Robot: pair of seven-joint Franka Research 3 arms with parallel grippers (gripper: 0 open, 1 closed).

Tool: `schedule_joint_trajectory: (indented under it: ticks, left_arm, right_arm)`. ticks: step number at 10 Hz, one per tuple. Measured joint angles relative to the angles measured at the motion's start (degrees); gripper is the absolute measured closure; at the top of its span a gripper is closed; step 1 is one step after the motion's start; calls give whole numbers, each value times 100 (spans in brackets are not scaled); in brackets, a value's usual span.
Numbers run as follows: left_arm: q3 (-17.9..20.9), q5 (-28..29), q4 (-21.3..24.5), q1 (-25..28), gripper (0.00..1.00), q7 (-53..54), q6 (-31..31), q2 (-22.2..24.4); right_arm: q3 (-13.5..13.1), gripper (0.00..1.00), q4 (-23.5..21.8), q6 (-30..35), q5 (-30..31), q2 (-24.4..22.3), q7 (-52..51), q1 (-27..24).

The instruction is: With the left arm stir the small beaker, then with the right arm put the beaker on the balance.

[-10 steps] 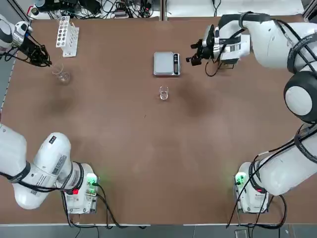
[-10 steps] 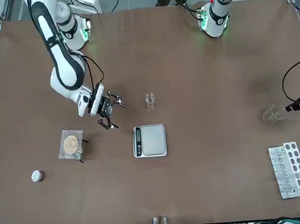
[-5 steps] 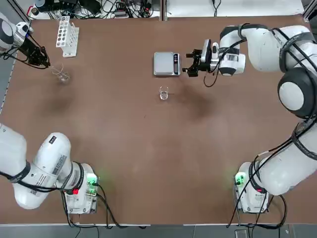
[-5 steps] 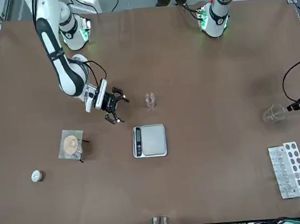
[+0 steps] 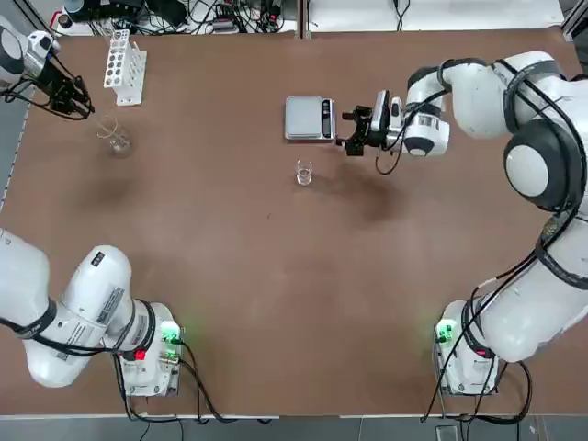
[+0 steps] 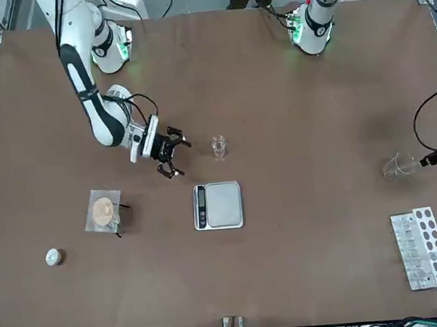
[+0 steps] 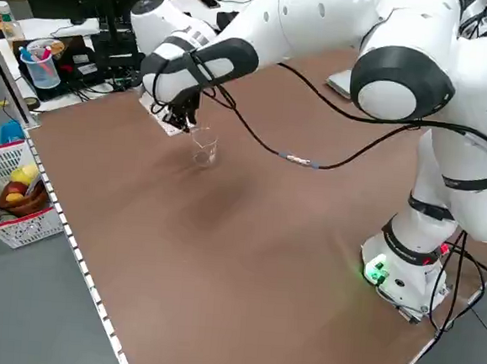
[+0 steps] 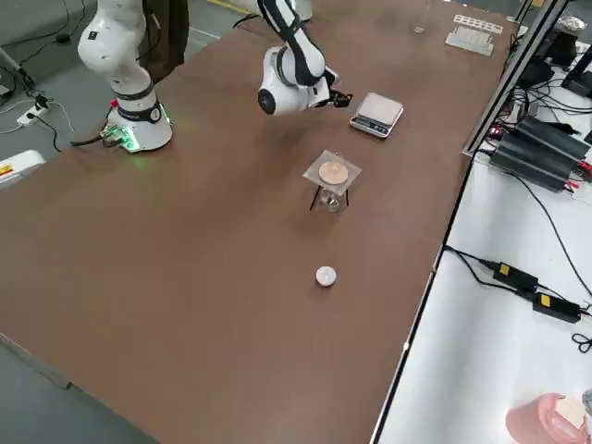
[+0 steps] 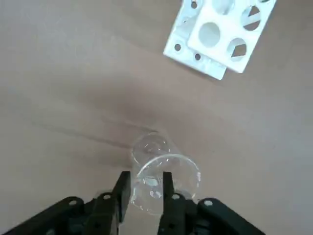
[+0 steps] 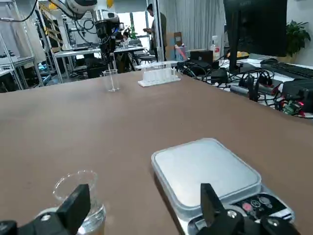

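The small beaker point(image 5: 303, 172) stands upright mid-table, just on the robot's side of the silver balance point(image 5: 310, 118). My right gripper point(image 5: 349, 131) hovers low beside the balance's button strip, lying sideways and open. In the right wrist view the small beaker point(image 10: 80, 196) sits by one fingertip point(image 10: 74, 204), untouched, with the balance point(image 10: 205, 174) ahead. My left gripper point(image 5: 72, 97) is at the far left corner, just above the larger glass vessel point(image 5: 115, 140). Its fingers point(image 9: 122, 188) stand slightly parted over that vessel point(image 9: 159, 171), with nothing seen between them.
A white test-tube rack point(image 5: 124, 66) stands at the far left beside the larger vessel. On the robot's right, a square sheet with powder on a small stand point(image 6: 103, 211) and a small white round object point(image 6: 53, 257) lie near the far edge. Cables run along the far side.
My right gripper has swung in from the right toward the balance and the small beaker. My left gripper's fingers have parted and it has drawn slightly away from the larger vessel.
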State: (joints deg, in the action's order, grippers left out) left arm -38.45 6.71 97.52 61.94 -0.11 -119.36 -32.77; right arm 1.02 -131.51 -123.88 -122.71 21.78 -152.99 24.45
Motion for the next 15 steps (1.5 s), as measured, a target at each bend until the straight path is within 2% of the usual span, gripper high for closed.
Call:
schedule_joint_trajectory:
  ticks: [3, 6, 7, 8, 9, 10, 12, 15]
  left_arm:
    - [-52, 0, -22, 3, 62, -47, 110, 228]
    - [-490, 0, -136, -6, 56, -197, 504, 889]
    - [-692, 0, -156, -18, 50, -249, 612, 1185]
    - [-899, 0, -183, -29, 35, -283, 678, 1455]
    - [-1100, 1, -267, -39, 30, -315, 831, 1650]
    - [-1292, 5, -420, -43, 24, -326, 1102, 1753]
    - [-1474, 16, -731, -100, 0, -326, 1542, 1800]
    - [-1246, 176, -1129, -802, 0, -328, 2064, 1844]
  right_arm:
    - [77, 0, -272, 362, -7, 102, -271, 22]
    - [79, 0, -281, 494, -304, 306, -532, 209]
    - [76, 0, -271, 495, -364, 394, -588, 226]
    - [72, 0, -263, 495, -442, 502, -636, 229]
    - [71, 1, -253, 505, -454, 613, -652, 239]
    - [71, 1, -231, 537, -510, 679, -663, 277]
    - [72, 1, -140, 667, -835, 766, -692, 505]
    - [69, 1, -40, 701, -1085, 979, -749, 790]
